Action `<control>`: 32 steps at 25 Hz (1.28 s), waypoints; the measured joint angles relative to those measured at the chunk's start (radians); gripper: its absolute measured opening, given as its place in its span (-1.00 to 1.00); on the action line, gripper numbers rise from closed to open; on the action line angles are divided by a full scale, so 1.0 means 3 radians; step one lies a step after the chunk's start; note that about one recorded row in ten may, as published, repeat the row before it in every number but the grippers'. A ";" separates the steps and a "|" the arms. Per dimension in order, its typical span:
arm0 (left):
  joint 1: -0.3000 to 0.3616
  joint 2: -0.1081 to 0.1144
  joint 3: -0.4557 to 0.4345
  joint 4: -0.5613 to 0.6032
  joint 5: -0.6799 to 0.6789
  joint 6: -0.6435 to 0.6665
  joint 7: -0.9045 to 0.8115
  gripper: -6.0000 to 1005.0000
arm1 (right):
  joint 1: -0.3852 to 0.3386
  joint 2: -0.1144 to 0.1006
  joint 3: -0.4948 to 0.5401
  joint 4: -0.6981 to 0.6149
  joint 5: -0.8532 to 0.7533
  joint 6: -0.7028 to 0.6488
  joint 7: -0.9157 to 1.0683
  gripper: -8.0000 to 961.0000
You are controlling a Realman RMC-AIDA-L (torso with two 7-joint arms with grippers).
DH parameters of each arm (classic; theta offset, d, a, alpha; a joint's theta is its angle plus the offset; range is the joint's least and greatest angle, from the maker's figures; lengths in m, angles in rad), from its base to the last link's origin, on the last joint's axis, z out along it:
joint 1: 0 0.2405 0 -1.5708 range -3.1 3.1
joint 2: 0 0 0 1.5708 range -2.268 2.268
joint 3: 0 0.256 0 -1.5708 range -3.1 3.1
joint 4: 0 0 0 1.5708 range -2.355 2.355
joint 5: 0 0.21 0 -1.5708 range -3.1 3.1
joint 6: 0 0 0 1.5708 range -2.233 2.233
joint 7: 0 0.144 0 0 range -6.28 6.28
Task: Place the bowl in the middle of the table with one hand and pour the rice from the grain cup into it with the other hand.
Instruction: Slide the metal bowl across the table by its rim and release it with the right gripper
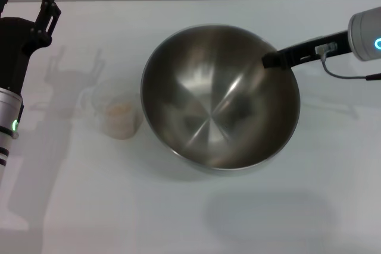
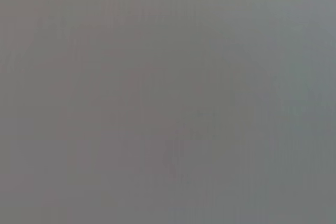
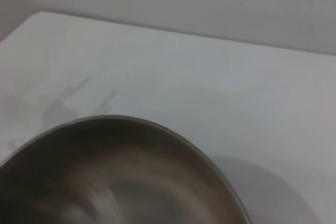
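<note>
Right gripper [image 1: 271,60]: reached in from the right side of the table; one finger is seen inside the bowl at its rim, so a clamp on the rim is judged likely, the outer finger being hidden.
Bowl [image 1: 220,96]: held at its right rim, close to the middle of the table [image 1: 196,212]; it appears tilted, and whether it rests fully on the surface cannot be told. Nothing is seen inside it. In the right wrist view its rim [image 3: 157,125] is seen from close by.
Grain cup [image 1: 119,114]: stood upright just beside the bowl's left side, rice [image 1: 121,109] inside it.
Left gripper [image 1: 47,13]: raised at the far left, well apart from the cup, fingers spread, nothing held.
Step in hand: bowl placement is judged nearly done; pouring not yet begun.
Next move: the bowl should be settled and released, then the cup grasped by the left gripper and tipped over the bowl.
Writing: no brand, label or text is readable anywhere.
Left wrist view: only blank grey is shown.
</note>
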 joint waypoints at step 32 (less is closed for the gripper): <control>0.0017 0.0000 0.0015 -0.0002 0.0000 0.0019 0.0000 0.62 | 0.0217 -0.0011 0.0008 0.0434 -0.0138 0.0042 0.0014 -0.91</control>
